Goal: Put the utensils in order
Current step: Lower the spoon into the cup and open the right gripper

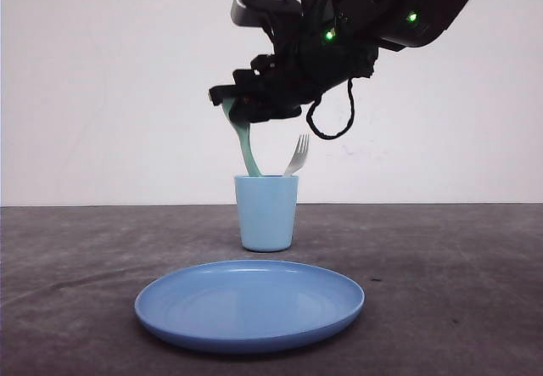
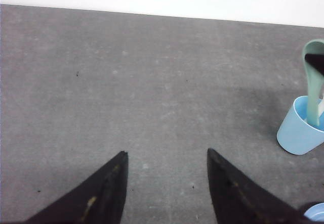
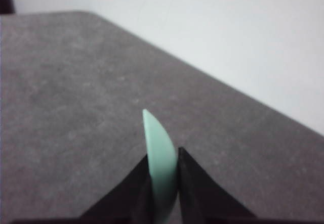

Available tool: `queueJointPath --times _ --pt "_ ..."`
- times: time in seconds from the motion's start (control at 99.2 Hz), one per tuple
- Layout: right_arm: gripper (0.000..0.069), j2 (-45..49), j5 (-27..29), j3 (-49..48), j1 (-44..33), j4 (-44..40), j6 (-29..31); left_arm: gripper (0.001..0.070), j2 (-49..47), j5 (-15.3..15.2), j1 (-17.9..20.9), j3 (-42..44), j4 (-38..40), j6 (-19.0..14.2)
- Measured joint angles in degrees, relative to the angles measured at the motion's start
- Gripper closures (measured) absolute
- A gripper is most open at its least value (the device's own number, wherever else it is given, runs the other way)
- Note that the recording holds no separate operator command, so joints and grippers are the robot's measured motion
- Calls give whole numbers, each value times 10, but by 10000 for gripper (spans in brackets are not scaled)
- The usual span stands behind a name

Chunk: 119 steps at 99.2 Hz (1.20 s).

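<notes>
Right now, spoon: the small mint-green plastic spoon (image 1: 243, 143) stands near-upright, handle down in the light blue plastic cup (image 1: 266, 213).
Right jaws (image 1: 231, 106): clenched on its bowl, directly above the cup.
Left jaws (image 2: 167, 183): released, well apart from the cup.

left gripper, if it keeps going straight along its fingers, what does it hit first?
Probably just the bare grey table. The left gripper is open and aims at empty tabletop; the light blue cup with the mint-green spoon sits well off to the side of that line. Depth is uncertain.

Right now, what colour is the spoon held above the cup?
Mint green spoon, clearest in the front view.
</notes>
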Motion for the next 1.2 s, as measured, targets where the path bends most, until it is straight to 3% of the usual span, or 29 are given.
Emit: queueJointPath --times 0.323,0.383,0.544,0.635,0.917,1.199 --pt "628 17 0 1 -5 -50 0 415 0 0 0 0 0 0" --pt "570 17 0 1 -5 -49 0 415 0 0 0 0 0 0" --pt "338 17 0 1 -5 -49 0 415 0 0 0 0 0 0" --pt "273 17 -2 1 -5 -46 0 415 0 0 0 0 0 0" --pt "249 -64 -3 1 3 -121 17 415 0 0 0 0 1 0" --pt "249 -206 -2 2 4 -321 38 415 0 0 0 0 2 0"
